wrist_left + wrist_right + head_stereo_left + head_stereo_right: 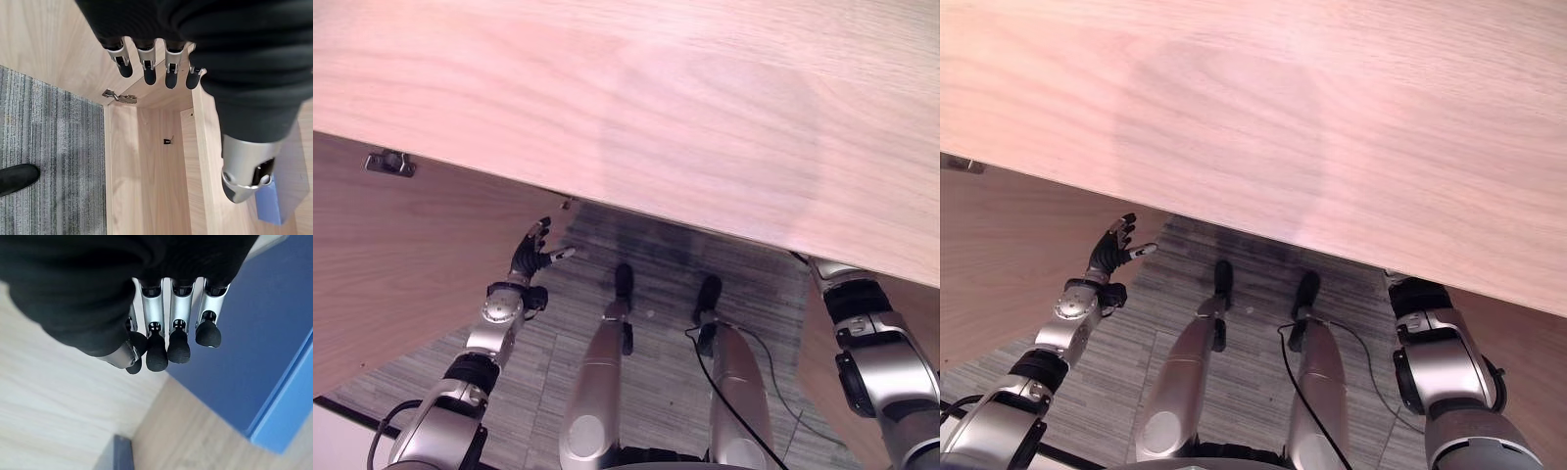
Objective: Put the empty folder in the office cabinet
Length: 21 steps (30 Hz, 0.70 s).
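Note:
The blue folder (254,357) lies inside the wooden cabinet, just past my right hand (166,333). That hand's fingers hang fairly straight with the thumb close by, and nothing sits between them. A blue corner of the folder (273,205) also shows in the left wrist view, on the shelf above the cabinet's bottom compartment. My right arm reaches in under the cabinet top (656,98), which hides the hand in the eye views. My left hand (530,257) hovers open and empty in front of the cabinet, next to the open door (391,264).
The cabinet door stands swung out on my left, with a metal hinge (389,163) near its top edge. Another hinge (120,97) sits on the cabinet's inner wall. Grey striped carpet (656,255) covers the floor below the cabinet front.

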Tool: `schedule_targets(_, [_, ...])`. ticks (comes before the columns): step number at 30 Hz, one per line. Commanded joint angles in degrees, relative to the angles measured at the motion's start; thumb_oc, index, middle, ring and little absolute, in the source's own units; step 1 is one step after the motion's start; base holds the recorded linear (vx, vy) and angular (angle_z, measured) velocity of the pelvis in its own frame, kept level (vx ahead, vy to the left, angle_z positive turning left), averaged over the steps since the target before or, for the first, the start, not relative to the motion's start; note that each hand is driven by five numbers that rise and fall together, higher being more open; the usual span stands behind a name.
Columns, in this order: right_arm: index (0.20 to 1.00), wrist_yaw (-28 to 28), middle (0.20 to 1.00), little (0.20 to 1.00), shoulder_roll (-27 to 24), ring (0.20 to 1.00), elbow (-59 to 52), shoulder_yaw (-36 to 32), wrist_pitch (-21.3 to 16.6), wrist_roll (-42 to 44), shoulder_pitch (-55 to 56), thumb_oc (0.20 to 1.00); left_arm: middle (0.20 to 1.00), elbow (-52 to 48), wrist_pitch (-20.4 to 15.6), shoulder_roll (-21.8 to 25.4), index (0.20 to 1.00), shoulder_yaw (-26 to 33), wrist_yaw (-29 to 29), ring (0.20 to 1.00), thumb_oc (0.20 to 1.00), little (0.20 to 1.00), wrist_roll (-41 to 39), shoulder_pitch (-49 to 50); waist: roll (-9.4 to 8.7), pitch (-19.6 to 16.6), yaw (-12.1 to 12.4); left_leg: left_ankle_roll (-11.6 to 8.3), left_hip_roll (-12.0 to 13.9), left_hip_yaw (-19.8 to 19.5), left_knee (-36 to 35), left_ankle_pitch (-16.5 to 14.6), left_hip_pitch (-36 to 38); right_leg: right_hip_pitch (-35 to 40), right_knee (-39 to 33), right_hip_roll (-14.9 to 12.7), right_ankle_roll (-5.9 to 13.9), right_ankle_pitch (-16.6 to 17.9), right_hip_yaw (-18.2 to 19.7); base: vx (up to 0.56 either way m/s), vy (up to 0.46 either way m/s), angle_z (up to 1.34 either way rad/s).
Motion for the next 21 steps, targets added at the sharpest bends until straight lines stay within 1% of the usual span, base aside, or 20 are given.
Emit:
schedule_targets(1, [0.2, 0.66, 0.2, 0.2, -1.75, 0.2, 1.59, 1.49, -1.85, 3.78, 0.06, 0.2, 1.0, -1.16, -2.58, 1.65, 1.0, 0.02, 0.31, 1.0, 1.0, 1.0, -2.33, 3.63, 0.02, -4.08, 1.89, -2.66, 1.92, -0.58, 1.01, -2.12, -1.13, -0.01, 2.66, -1.92, 7.48, -0.53, 1.47, 0.0, 0.0, 0.0])
schedule_targets(6, [0.2, 2.41, 0.2, 0.2, -2.41, 0.2, 9.63, 5.2, -1.21, 8.02, -4.2, 0.2, 1.0, -1.43, -2.75, 2.68, 1.0, -1.29, 0.08, 1.0, 1.0, 1.0, -4.63, 3.78, 0.8, -3.27, 2.75, -2.65, 1.69, -0.74, 1.96, -1.82, -3.08, -1.53, 4.01, -2.41, 7.38, -0.88, 1.06, 0.01, -0.006, 0.08])
schedule_targets(13, [0.2, 4.02, 0.2, 0.2, -2.99, 0.2, 17.56, 7.44, -0.25, 10.83, -7.64, 0.2, 1.0, -3.16, -3.04, 3.99, 1.0, -1.44, -0.82, 1.0, 1.0, 1.0, -7.24, 4.51, 1.79, -2.93, 3.55, -2.64, 1.4, -0.79, 3.67, -2.02, -5.94, -3.96, 5.77, -2.9, 6.98, -1.41, 0.67, 0.01, -0.003, 0.04])
schedule_targets(14, [0.2, 4.05, 0.2, 0.2, -2.99, 0.2, 17.63, 7.52, -0.25, 10.85, -7.65, 0.2, 1.0, -3.12, -3.02, 3.95, 1.0, -1.45, -0.83, 1.0, 1.0, 1.0, -7.25, 4.54, 1.66, -3.28, 3.43, -3.03, 1.32, -1.12, 4.03, -4.01, -5.39, -3.62, 6.55, -2.88, 7.56, -3.4, 1.21, 0.09, -0.024, 0.03])
schedule_targets(16, [0.2, 4.31, 0.2, 0.2, -3.31, 0.2, 19.35, 7.96, -0.03, 11.51, -8.66, 0.2, 1.0, -3.51, -3.09, 4.11, 1.0, -1.57, -0.85, 1.0, 1.0, 1.0, -7.82, 4.7, 1.81, -3.26, 3.53, -3.06, 1.27, -1.02, 4.1, -4.03, -5.89, -4.15, 6.81, -2.94, 7.54, -3.5, 1.09, 0.05, -0.01, 0.07])
schedule_targets(21, [0.2, 5.24, 0.2, 0.2, -6.51, 0.2, 23.9, 9.37, 0.88, 13.4, -12.78, 0.2, 1.0, -5.01, -3.06, 5.0, 1.0, -2.63, -1.9, 1.0, 1.0, 1.0, -8.74, 5.45, 1.97, -3.51, 4.04, -3.21, 1.23, -1.22, 3.18, -3.49, -6.25, -4.67, 6.36, -3.05, 7.78, -3.19, 0.68, 0.01, -0.003, 0.05])
